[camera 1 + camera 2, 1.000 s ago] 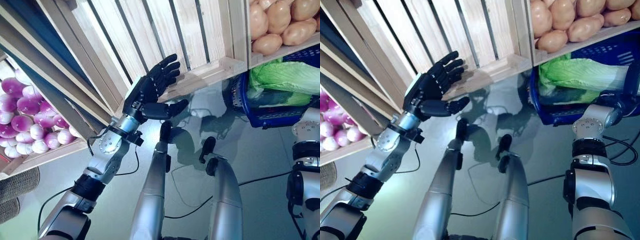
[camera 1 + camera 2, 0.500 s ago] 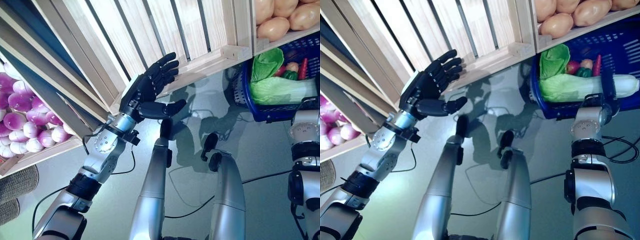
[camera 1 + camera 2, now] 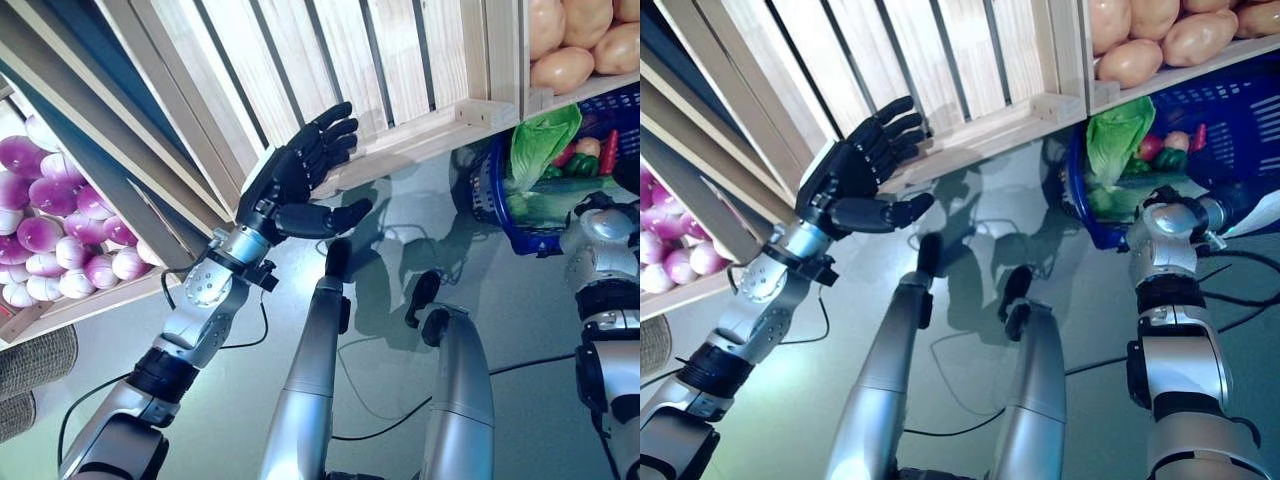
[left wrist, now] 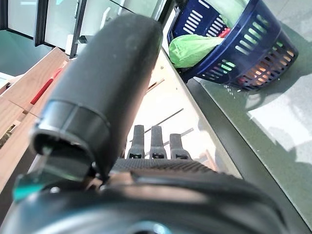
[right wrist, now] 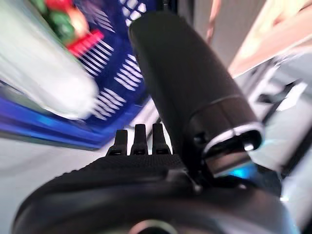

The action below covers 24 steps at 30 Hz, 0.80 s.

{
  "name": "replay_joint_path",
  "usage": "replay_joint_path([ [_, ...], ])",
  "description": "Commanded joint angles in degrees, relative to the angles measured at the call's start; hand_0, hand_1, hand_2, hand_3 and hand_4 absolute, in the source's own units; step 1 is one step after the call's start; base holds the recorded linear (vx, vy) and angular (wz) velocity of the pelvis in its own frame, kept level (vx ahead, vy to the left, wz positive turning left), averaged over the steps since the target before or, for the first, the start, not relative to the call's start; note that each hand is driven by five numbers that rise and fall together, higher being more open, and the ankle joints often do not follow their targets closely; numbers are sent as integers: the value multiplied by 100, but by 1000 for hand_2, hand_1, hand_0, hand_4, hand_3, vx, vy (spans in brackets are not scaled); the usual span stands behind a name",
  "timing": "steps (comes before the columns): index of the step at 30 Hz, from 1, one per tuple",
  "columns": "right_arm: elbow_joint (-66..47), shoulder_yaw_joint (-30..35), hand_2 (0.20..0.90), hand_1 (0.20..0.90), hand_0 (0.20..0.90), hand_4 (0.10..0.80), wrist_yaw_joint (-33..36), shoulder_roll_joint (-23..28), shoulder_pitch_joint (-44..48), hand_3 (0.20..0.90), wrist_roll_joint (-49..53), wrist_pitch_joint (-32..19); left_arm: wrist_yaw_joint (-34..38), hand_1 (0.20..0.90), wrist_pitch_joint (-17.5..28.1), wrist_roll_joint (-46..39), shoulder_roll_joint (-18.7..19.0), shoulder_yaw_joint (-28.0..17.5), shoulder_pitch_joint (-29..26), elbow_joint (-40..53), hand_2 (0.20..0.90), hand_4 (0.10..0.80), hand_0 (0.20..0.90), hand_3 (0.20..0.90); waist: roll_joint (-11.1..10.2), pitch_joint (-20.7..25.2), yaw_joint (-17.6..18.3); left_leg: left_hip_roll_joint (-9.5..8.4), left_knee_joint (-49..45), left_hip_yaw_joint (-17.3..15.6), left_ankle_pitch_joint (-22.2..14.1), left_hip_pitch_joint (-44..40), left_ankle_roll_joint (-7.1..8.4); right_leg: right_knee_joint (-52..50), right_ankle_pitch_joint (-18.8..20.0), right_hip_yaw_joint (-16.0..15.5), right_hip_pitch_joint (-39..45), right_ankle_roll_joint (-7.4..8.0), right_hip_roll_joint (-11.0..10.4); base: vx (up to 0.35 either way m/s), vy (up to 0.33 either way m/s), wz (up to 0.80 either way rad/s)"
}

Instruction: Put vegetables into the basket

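Wooden slatted crate [image 3: 330,70] overhead, its lower rail just past the left hand [image 3: 300,180], raised with fingers straight and spread, thumb out to the side, holding nothing. Fingertips close to the rail; contact not clear. To the left, a second crate [image 3: 95,300] heaped with purple-and-white onions [image 3: 60,230], well apart from the hand. To the right, above the basket, a shelf of potatoes [image 3: 1160,40].

On the floor [image 3: 380,250], tucked under the potato shelf, a blue basket [image 3: 1240,110] with slotted walls. Inside: a leafy green cabbage [image 3: 1120,135] leaning at the near left side, a long green vegetable lying across, and red and green items [image 3: 1175,150] behind; kinds too small to tell. Partly blocking the basket's front in both eye views, the right forearm and wrist.

Right hand [image 5: 141,146] seen clearly only in its own wrist view, fingers straight beside a thick thumb, gripping nothing, poised by the basket's blue wall with a pale, blurred vegetable [image 5: 44,73] just beyond, and red and green items at the far corner. Whether that pale thing lies in the basket, not clear.

In the left wrist view, the basket from outside, with green leaf bulging over its rim, and the crate's slats beyond straight fingers. Onions in the eye views only.
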<state>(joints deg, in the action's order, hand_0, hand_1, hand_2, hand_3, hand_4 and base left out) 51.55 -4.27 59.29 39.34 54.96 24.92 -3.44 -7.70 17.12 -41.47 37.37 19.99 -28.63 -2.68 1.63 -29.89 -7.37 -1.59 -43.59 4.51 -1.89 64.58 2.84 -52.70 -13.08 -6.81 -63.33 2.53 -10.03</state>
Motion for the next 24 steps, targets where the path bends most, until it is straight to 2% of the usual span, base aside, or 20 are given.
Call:
replay_joint_path([
  [1,-238,-500,900,900,900,800,1059,1193,375,900,-989,406,-90,900,968,-356,-156,-198,-23,976,900,800,900,900,342,10,95,-170,379,-311,-347,-723,-370,1116,934,-93,910,-52,341,-31,11,0],
  [3,-204,-587,900,900,900,800,1133,1230,407,900,-1039,488,-81,900,1003,-401,-107,-191,0,1006,900,800,900,900,331,10,93,-159,496,-298,-321,-874,-350,1228,932,-89,1059,-48,362,-16,3,1],
  [8,-127,-600,900,900,900,800,1250,1141,237,900,-1214,672,-216,900,945,-485,3,-326,-15,1066,900,800,900,900,180,10,11,-186,1300,-238,-143,-1871,-251,2045,931,-245,2078,7,337,-59,-17,4],
  [12,-135,-377,900,900,900,800,1035,894,-14,900,-1009,437,-371,900,595,-503,-91,-384,-35,1044,900,800,900,900,78,10,-41,-255,2006,-197,22,-2855,-220,2638,947,-384,3059,61,306,-61,10,4],
  [15,-302,-326,900,900,900,800,848,733,-267,900,-1014,453,-391,900,366,-586,-140,-330,1,997,900,800,900,900,55,217,-33,-266,2337,-154,112,-3301,-216,2970,1017,-453,3500,87,267,31,36,-1],
  [21,-1239,57,900,900,900,800,-402,-72,-1630,900,77,-488,86,900,-170,-415,-464,-335,397,658,900,800,900,900,-25,883,143,-137,3139,-110,197,-4531,-196,3817,1129,-477,4737,60,288,106,83,-9],
  [24,-2023,33,900,900,900,800,-1046,-560,-2309,900,67,-549,154,900,-377,-281,-695,-365,567,456,900,800,900,900,-105,1105,264,-61,3488,-142,243,-4945,-201,4168,1213,-428,5124,98,284,72,53,-8],
])
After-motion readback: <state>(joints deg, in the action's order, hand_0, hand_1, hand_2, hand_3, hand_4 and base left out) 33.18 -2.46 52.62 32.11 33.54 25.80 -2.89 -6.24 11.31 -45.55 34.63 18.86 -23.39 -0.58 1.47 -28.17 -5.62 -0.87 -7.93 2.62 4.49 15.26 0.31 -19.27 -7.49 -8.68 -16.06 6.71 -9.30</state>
